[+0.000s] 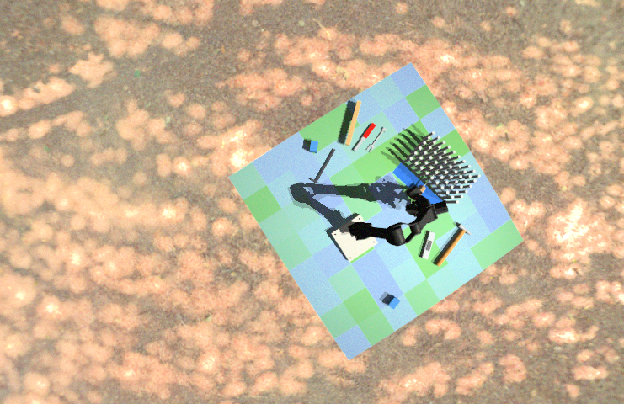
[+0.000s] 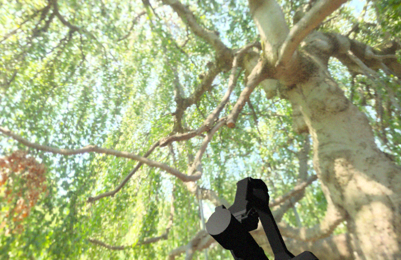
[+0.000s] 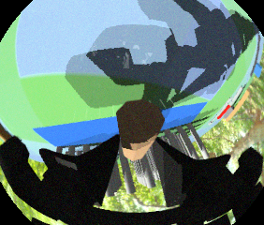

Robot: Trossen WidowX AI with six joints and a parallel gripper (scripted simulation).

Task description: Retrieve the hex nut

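My gripper [image 1: 421,189] [image 3: 136,138] is shut on the wooden handle [image 3: 140,123] of a tool, whose brown end faces the wrist camera. The rest of that tool is hidden or too small to tell. The gripper is over the blue taped strip [image 1: 407,175] [image 3: 76,133], at the front edge of the spacer field. The metal spacers [image 1: 478,175] [image 3: 183,142] stand upright in close rows beyond the strip. The hex nut cannot be made out in any view. The exterior view shows only part of the black arm against trees.
A hammer [image 1: 448,247] and a grey block [image 1: 427,244] lie near the arm. A red-handled screwdriver [image 1: 368,130], a wrench [image 1: 376,138], a wooden bar [image 1: 353,124] and a dark L-shaped rod [image 1: 325,164] lie across the table. Blue cubes [image 1: 313,146] [image 1: 392,301] stand farther out.
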